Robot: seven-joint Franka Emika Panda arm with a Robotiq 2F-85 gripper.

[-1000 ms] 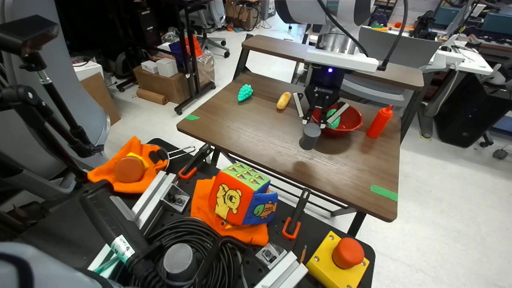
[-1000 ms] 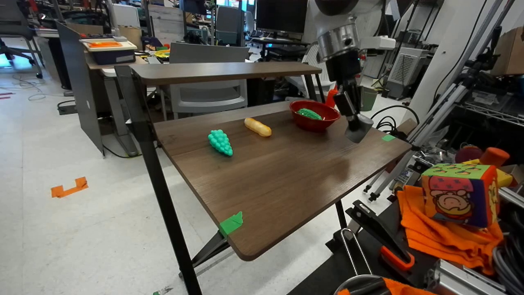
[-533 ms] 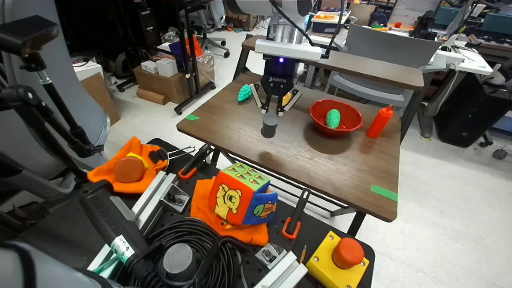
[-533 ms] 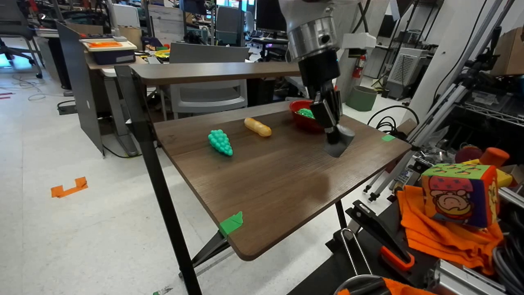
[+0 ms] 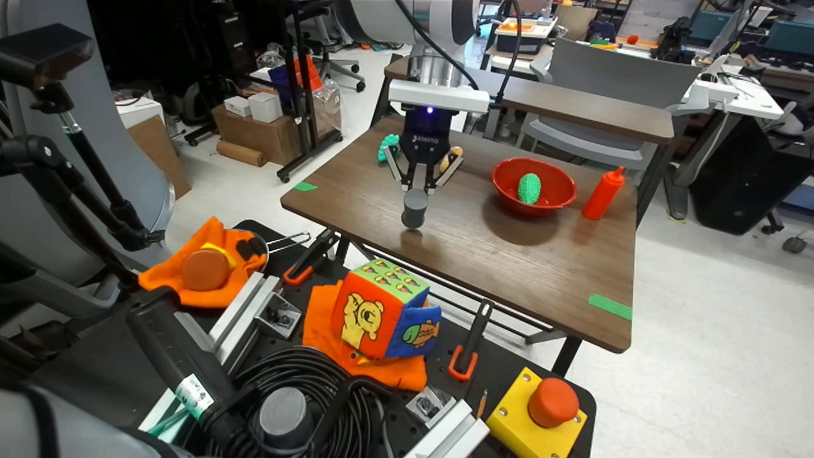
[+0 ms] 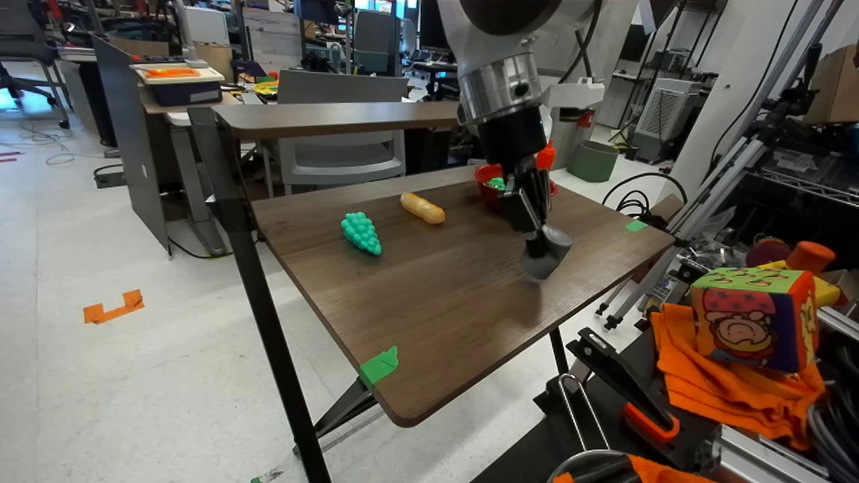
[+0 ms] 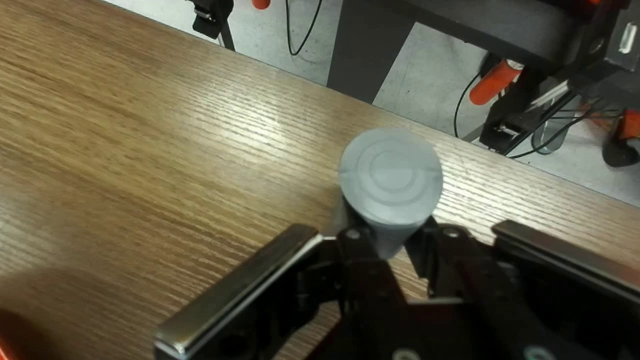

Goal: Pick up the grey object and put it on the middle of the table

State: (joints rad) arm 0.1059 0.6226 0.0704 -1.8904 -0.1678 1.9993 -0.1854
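Note:
A grey cylinder-shaped object (image 5: 414,210) hangs below my gripper (image 5: 418,187) over the table (image 5: 496,254). It shows tilted in an exterior view (image 6: 549,253) and with its round end toward the camera in the wrist view (image 7: 391,172). My gripper (image 7: 391,237) is shut on it, one finger on each side. The object's lower end seems a little above the table top, with a dark reflection below it. It is on the part of the table toward the edge near the equipment bench. The far finger's contact is partly hidden by the object.
A red bowl (image 5: 563,187) holding a green bumpy object (image 5: 529,189) stands on the table. A red squeeze bottle (image 5: 603,194) is beside it. A bread-shaped toy (image 6: 423,208) and a teal grape-like toy (image 6: 362,233) lie toward the other side. A raised shelf (image 6: 356,115) runs along the back.
My gripper has carried the grey object away from in front of the red bowl, toward the teal toy's side and lower toward the table. The bowl is now uncovered in an exterior view.

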